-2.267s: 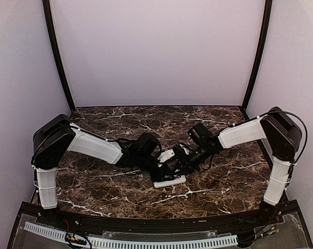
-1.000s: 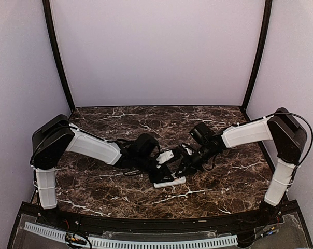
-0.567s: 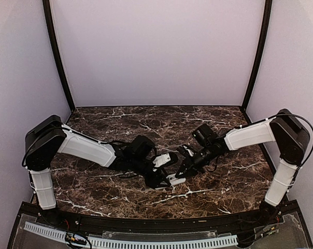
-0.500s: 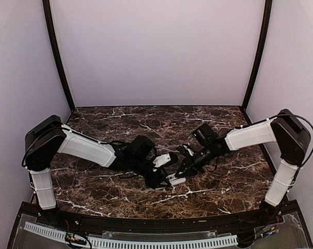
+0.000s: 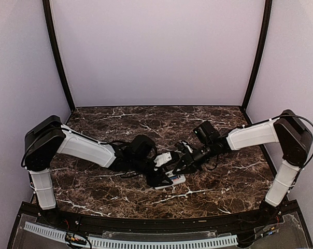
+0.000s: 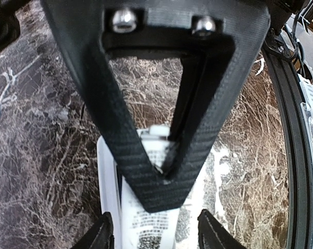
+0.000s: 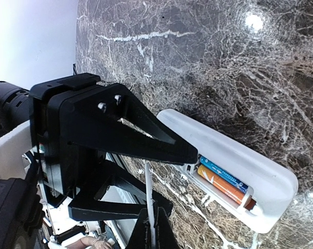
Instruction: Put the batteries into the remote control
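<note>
The white remote control point(image 5: 175, 179) lies back-up on the marble table. Its battery bay is open, with a blue and an orange battery point(image 7: 221, 181) inside. My left gripper point(image 5: 164, 174) straddles one end of it. In the left wrist view the remote's labelled back point(image 6: 146, 223) runs between my left gripper's point(image 6: 156, 236) two fingertips, which sit at its sides. My right gripper point(image 5: 183, 160) hovers just above the remote. In the right wrist view my right gripper point(image 7: 150, 233) is shut on a thin flat white cover piece point(image 7: 148, 192), seen edge-on beside the open bay.
The dark marble table point(image 5: 110, 124) stretches behind and to both sides. The black front rail with a white slotted strip point(image 5: 130, 241) runs along the near edge. The left gripper's black triangular fingers point(image 7: 141, 129) stand close in front of the right wrist camera.
The left arm has swung and turned the remote, drawing it a little nearer. The right gripper has moved slightly back and up with the white piece still pinched.
</note>
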### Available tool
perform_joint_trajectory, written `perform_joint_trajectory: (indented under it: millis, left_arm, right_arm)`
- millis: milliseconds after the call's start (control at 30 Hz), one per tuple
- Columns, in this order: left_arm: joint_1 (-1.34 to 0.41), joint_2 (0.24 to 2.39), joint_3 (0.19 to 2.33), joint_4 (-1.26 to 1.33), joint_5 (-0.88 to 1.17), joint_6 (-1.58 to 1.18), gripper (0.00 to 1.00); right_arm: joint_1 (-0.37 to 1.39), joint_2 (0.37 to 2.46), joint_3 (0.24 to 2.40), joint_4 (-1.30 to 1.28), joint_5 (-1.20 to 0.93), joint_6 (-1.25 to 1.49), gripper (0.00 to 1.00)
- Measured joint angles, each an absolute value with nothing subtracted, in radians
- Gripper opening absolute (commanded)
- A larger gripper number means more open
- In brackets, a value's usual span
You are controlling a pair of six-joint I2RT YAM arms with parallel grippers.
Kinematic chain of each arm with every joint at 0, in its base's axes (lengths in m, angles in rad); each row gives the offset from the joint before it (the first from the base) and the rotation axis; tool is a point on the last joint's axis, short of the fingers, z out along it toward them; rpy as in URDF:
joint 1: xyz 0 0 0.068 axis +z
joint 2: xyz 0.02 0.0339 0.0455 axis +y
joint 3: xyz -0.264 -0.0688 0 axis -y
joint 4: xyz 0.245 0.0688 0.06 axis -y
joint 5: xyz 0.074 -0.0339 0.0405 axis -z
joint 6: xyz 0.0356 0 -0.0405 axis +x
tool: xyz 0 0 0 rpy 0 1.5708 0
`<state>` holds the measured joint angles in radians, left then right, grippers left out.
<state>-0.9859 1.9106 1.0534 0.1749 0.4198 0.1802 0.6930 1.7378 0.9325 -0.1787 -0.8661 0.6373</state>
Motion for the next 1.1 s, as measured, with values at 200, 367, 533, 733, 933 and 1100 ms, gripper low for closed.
perform_joint_trajectory:
  millis: [200, 367, 533, 733, 933, 1100]
  left_arm:
    - [-0.986, 1.906, 1.053, 0.194, 0.418, 0.195, 0.38]
    - [-0.986, 1.901, 1.053, 0.196, 0.423, 0.202, 0.29]
    - [-0.986, 1.901, 1.053, 0.196, 0.423, 0.206, 0.2]
    - [-0.986, 1.901, 1.053, 0.194, 0.428, 0.213, 0.13]
    - [-0.986, 1.898, 1.053, 0.192, 0.43, 0.217, 0.13]
    - [-0.986, 1.897, 1.05, 0.188, 0.43, 0.217, 0.13]
  right_arm:
    - [0.694, 1.739, 0.933, -0.179, -0.874, 0.63, 0.0]
    - [0.698, 1.74, 0.933, -0.18, -0.876, 0.627, 0.0]
    - [0.699, 1.741, 0.933, -0.182, -0.881, 0.625, 0.0]
    - [0.699, 1.742, 0.936, -0.19, -0.883, 0.613, 0.11]
    - [0.699, 1.742, 0.947, -0.21, -0.876, 0.601, 0.26]
    - [0.696, 1.742, 0.96, -0.24, -0.866, 0.58, 0.25]
